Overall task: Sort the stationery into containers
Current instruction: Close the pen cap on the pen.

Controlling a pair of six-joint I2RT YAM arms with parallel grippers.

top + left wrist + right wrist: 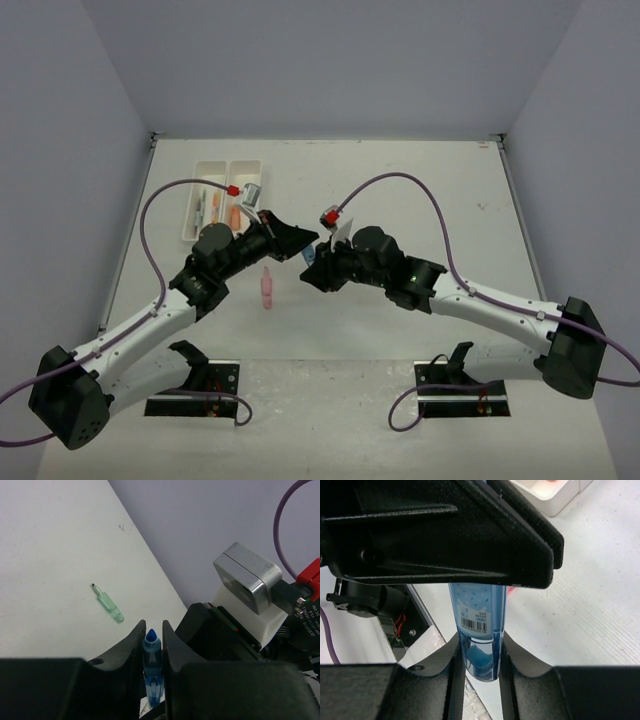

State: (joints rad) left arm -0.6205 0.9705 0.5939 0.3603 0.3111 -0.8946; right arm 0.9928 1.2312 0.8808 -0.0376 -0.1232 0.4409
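A blue marker (pixel 308 256) is held in the air between both grippers at the table's middle. My left gripper (pixel 303 241) is shut on it; the left wrist view shows its blue tip (pixel 152 640) sticking out between the fingertips (pixel 135 635). My right gripper (pixel 318 268) is shut on the clear blue barrel with a barcode (pixel 479 615). A pink piece (pixel 266 288) lies on the table below the left gripper. A green piece (pixel 110 607) lies on the table farther off. The two joined white trays (pixel 205 166) stand at the back left with orange and dark items inside.
The left arm's body fills the upper part of the right wrist view (pixel 435 530). A tray corner (pixel 555 500) shows there at the top right. Grey walls enclose the table on three sides. Arm mounts (pixel 195 390) sit at the near edge.
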